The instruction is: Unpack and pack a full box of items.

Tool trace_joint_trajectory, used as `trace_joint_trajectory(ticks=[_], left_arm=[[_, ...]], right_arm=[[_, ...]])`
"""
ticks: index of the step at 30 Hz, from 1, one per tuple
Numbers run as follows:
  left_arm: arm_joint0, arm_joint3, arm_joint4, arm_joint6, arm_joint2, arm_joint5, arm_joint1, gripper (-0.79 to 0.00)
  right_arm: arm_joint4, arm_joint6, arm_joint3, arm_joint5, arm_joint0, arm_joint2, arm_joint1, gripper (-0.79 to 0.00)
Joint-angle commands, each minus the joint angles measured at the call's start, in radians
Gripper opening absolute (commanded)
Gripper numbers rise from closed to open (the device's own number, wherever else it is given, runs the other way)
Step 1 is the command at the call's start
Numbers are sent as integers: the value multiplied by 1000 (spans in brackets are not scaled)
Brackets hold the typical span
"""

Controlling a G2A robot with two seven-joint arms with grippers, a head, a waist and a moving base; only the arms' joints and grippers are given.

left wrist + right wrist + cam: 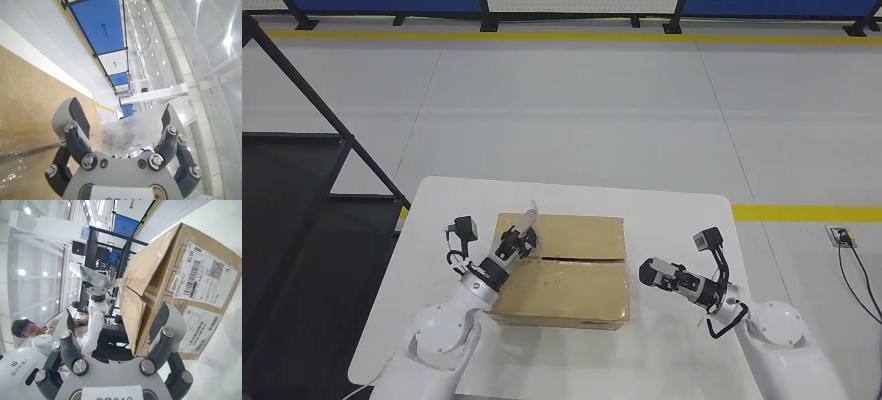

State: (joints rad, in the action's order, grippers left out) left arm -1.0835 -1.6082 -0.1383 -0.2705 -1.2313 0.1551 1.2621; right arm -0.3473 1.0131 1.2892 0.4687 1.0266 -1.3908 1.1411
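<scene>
Box (572, 290) sits mid-table (682, 230), long side across, both top flaps down. The seam (577, 259) between the flaps runs along its length. From the right wrist view the flaps gape a little at that end, edges not quite level. Two labels (206, 275) are on the end face turned to the right arm.

Left gripper (121, 104) is over the box's top at the left end of the seam. Fingers spread wide, nothing clamped. A strip of clear tape (132, 128) rises off the seam, crosses the gap between the fingers and lies against one pad (166, 117). Its free end stands up past the fingertip, crumpled and cloudy. More tape lies wrinkled along the seam below the gripper.

Right gripper (647, 271) is just beside the box's right end, low, pointing at the labelled face. Fingers wide apart, nothing between them. One finger overlaps the box's side in its wrist view; contact cannot be told. From above, a thin gap shows between gripper and box.
</scene>
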Motion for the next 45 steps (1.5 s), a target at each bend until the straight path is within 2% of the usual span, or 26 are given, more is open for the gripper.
trace_joint_trajectory(ticks=[1,8,16,22,25,28,33,38,41,43,45], left_arm=[[5,7,16,16,19,-1,4,0],[34,40,44,84,75,-10,22,0],[59,64,50,111,117,-18,38,0],[81,77,31,128,128,-13,50,0],[67,50,7,123,101,4,49,0],[26,-14,-12,84,38,15,38,0],[-84,-145,-63,-15,-116,14,11,0],[-190,-221,-82,-286,-248,-62,-22,0],[-224,-238,-81,-406,-286,-85,-35,0],[-226,-235,-74,-460,-282,-95,-40,0],[-211,-217,-65,-465,-262,-108,-40,0]], right_arm=[[-8,7,-9,8,2,-4,-2,0],[-32,28,-51,29,2,-13,-8,0],[-49,51,-89,47,-9,-15,-14,0],[-3,55,-70,105,1,-13,-20,0],[5,48,-67,106,2,-8,-21,0],[6,48,-76,102,-12,0,-21,0],[-3,59,-95,103,-40,20,-20,0],[-13,65,-119,107,-67,40,-19,0],[-23,68,-135,112,-79,49,-18,0],[-30,70,-144,117,-85,53,-18,0],[-37,72,-151,122,-89,57,-18,0]])
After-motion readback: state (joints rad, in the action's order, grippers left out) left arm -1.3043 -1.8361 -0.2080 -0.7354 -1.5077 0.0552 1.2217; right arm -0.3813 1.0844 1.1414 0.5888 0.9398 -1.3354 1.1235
